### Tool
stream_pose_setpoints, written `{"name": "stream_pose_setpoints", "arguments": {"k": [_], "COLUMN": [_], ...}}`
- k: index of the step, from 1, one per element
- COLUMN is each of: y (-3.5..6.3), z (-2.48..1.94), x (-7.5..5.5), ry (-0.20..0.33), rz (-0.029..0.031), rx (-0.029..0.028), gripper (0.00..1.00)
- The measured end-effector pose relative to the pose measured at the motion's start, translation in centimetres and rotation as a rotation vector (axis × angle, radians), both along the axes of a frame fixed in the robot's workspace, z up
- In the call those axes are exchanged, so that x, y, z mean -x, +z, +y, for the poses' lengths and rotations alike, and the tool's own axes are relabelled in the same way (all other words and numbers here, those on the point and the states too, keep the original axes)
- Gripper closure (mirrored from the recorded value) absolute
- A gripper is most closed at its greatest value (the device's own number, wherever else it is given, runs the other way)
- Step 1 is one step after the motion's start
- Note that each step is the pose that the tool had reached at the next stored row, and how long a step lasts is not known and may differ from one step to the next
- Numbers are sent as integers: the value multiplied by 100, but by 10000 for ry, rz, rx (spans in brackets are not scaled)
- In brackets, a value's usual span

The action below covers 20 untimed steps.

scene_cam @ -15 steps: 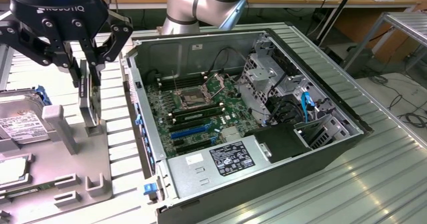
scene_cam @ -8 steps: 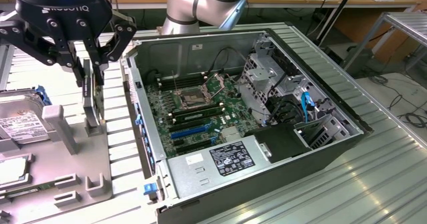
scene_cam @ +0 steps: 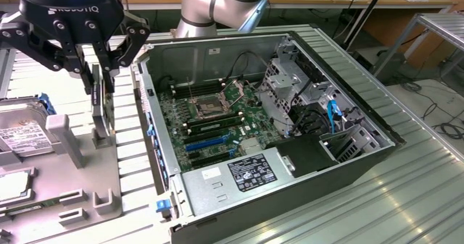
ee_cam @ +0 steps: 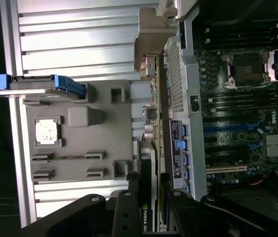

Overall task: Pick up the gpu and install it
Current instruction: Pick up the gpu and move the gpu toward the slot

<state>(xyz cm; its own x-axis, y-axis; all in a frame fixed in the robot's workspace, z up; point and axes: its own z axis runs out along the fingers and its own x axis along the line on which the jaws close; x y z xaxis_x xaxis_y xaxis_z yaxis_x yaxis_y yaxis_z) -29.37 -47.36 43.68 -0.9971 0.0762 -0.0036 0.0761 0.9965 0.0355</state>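
— At nine o'clock of the open computer case (scene_cam: 366, 162), exterior view: what's there?
— gpu (scene_cam: 105, 123). On edge, upright, its lower edge lifted clear of the slotted posts of the grey fixture tray (scene_cam: 87, 184). Outside the case, just beside its wall. The wrist view has it edge-on (ee_cam: 156, 133), with an NVIDIA label readable close to the gripper.
— Gripper?
— Gripper (scene_cam: 103, 100) comes down on it from twelve o'clock. It is drawn narrow, one finger on each face, clamped on the card's upper part. The wrist view agrees (ee_cam: 149, 180): the card is sandwiched between two dark fingers (ee_cam: 129, 207).
— Rest of the tray?
— At the card's nine o'clock, a hard drive (scene_cam: 22, 130) with a white label and blue side rails. At seven o'clock, a cpu chip (scene_cam: 11, 185) flat in a pocket. A memory stick (scene_cam: 29, 207) lies in clips just past the chip.
— Case?
— On its side, panel off. The motherboard (scene_cam: 217, 119) is exposed, with the cpu socket (scene_cam: 206, 108) near its centre. Blue expansion slots (scene_cam: 206, 142) sit at the socket's six o'clock. Power supply (scene_cam: 243, 173) at the case's six o'clock, blue cable (scene_cam: 333, 113) toward three. Robot arm (scene_cam: 217, 5) at the case's twelve. Everything sits on a ribbed metal table (scene_cam: 413, 200).
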Motion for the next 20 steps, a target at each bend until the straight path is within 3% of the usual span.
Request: {"name": "stream_pose_setpoints", "arguments": {"k": [20], "y": [0], "z": [0], "x": [-46], "ry": [0], "rz": [-1], "rx": [-1], "gripper": [73]}}
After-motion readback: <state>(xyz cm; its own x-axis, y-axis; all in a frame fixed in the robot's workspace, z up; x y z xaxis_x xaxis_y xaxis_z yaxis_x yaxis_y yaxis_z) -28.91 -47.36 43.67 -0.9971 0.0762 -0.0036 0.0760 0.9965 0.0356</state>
